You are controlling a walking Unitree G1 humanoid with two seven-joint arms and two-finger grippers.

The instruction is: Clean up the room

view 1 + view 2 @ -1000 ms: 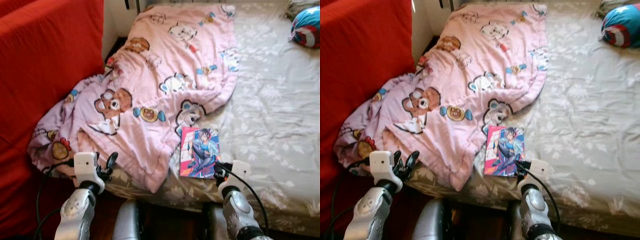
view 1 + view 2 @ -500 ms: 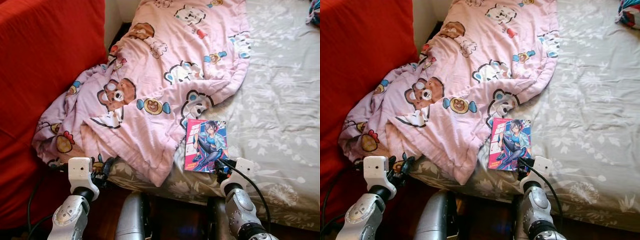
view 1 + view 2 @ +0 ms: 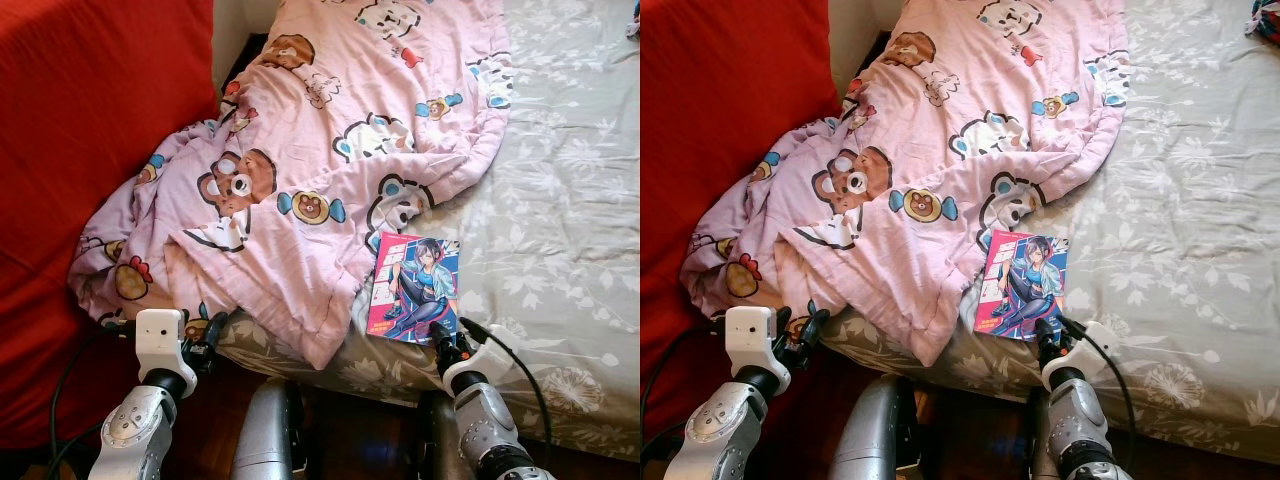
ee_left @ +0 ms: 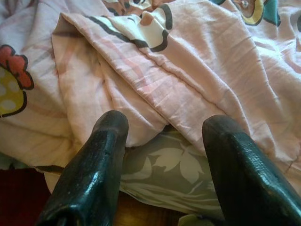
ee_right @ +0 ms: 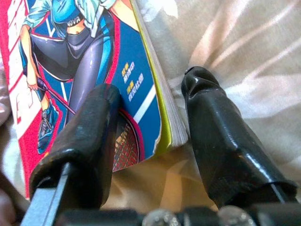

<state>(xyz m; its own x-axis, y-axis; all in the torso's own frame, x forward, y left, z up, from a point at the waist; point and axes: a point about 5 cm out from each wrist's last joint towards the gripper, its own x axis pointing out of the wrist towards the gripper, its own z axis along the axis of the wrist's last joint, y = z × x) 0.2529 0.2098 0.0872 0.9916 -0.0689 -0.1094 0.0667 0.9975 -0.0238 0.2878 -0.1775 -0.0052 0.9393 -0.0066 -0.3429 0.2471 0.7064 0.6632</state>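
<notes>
The bed point(image 3: 560, 200), under a grey floral sheet, carried a pink cartoon-print blanket point(image 3: 330, 170) bunched toward its near-left corner and spilling over the edge beside a red sofa point(image 3: 90, 130). A comic book point(image 3: 415, 288) lay flat near the bed's front edge, its left side touching the blanket; open sheet extended to its right. The right gripper point(image 5: 150, 127) had its 2 fingers spread, straddling the book's near corner. The left gripper point(image 4: 164, 136) was spread at the blanket's hanging edge.

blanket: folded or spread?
Neither: the blanket lies rumpled across the bed, creased and bunched at its near end, one corner hanging over the edge.
</notes>
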